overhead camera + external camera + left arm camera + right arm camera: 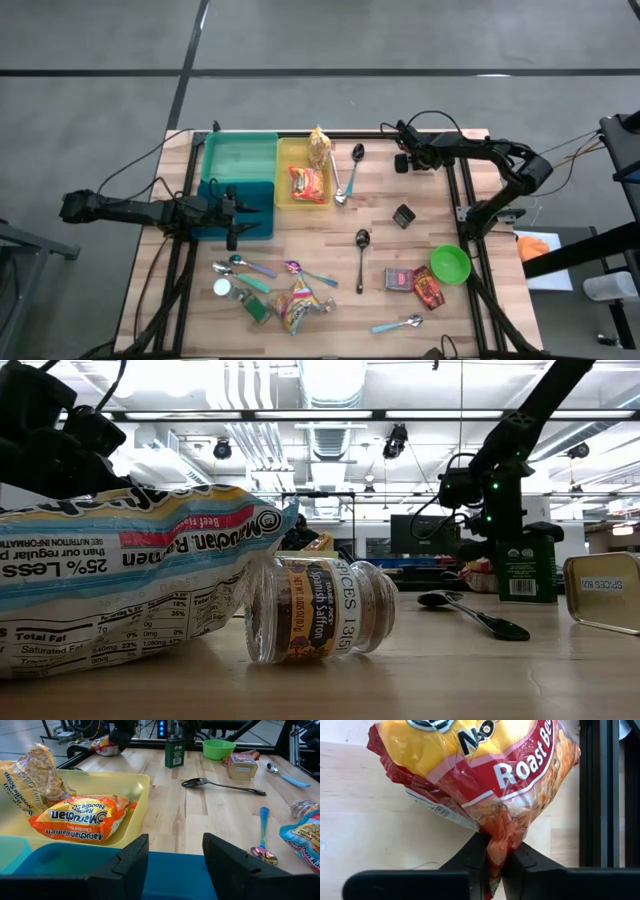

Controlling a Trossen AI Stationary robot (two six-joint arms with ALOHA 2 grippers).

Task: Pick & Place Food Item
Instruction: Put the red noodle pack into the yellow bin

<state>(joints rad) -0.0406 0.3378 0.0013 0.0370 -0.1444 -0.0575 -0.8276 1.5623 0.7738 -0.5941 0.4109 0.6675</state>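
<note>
A red and yellow ramen pack point(480, 765) printed "Roast Beef" sits at the table's far right, beside the black frame rail. My right gripper point(495, 850) is shut on it. In the high view that gripper point(403, 160) covers the pack; the left wrist view shows the pack point(102, 745) far off. My left gripper point(175, 865) stands open over the blue bin point(235, 205), holding nothing. A yellow tray point(285, 155) holds an orange ramen pack point(310, 183) and a noodle bag point(319, 147). My right gripper pinches the pack's crumpled end point(500, 832) between its two fingers. The fingers come steeply from above. The plastic bunches into folds where they meet. The rest of the pack spreads away from the fingers over the wooden table; whether it rests there I cannot tell.
A black frame rail point(600, 795) runs close beside the held pack. A dark box point(403, 215), spoons point(361, 250), a green bowl point(450, 264) and tins lie mid-right. Near the front edge are a spice jar point(320, 610), another ramen pack point(295, 308) and more spoons.
</note>
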